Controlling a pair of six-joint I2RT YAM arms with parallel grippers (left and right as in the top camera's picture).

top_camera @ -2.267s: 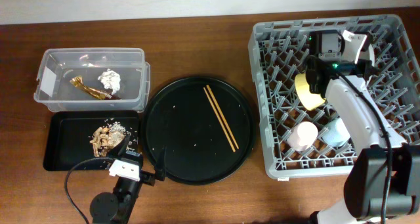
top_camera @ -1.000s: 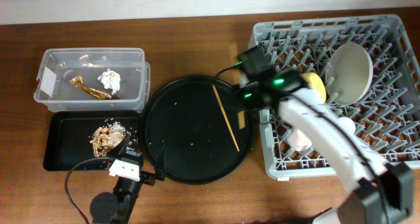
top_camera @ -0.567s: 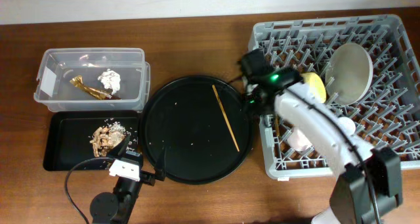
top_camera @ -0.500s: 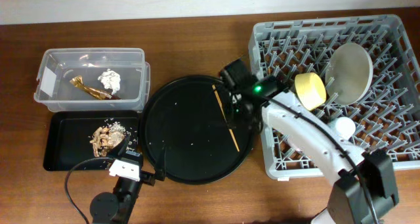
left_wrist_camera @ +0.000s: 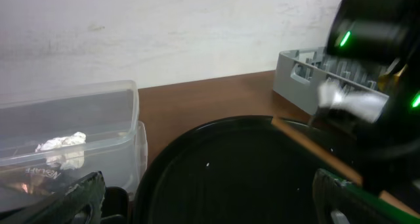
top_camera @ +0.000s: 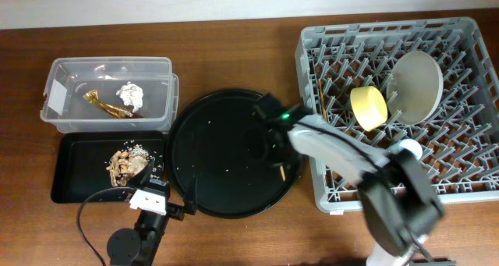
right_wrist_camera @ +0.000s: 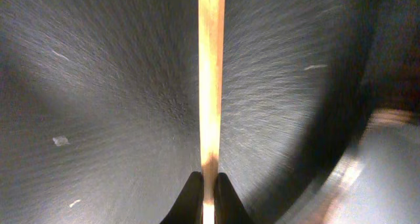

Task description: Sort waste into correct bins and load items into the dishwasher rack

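My right gripper (top_camera: 273, 135) is low over the big round black tray (top_camera: 218, 172) and shut on a thin wooden chopstick (right_wrist_camera: 210, 86). The chopstick's far tip shows past the arm in the overhead view (top_camera: 279, 171). A second chopstick (top_camera: 320, 98) lies in the grey dishwasher rack (top_camera: 306, 71), with the yellow bowl (top_camera: 368, 108), the upright grey plate (top_camera: 415, 77) and a pale cup (top_camera: 405, 149). The white tissue (top_camera: 130, 94) and gold wrapper (top_camera: 105, 106) lie in the clear tub (top_camera: 109, 63). Food scraps (top_camera: 125, 163) lie in the shallow black tray (top_camera: 70, 172). My left gripper (left_wrist_camera: 210, 211) is open and empty.
The left arm's wrist is held above the table's front edge, below the shallow black tray. The round tray holds a few white crumbs. In the left wrist view the right arm (left_wrist_camera: 374, 66) fills the right side, in front of the rack (left_wrist_camera: 295, 79).
My right arm has swung from the rack leftwards onto the round tray and shut on the remaining chopstick. The other chopstick now lies in the rack. The left arm has not moved.
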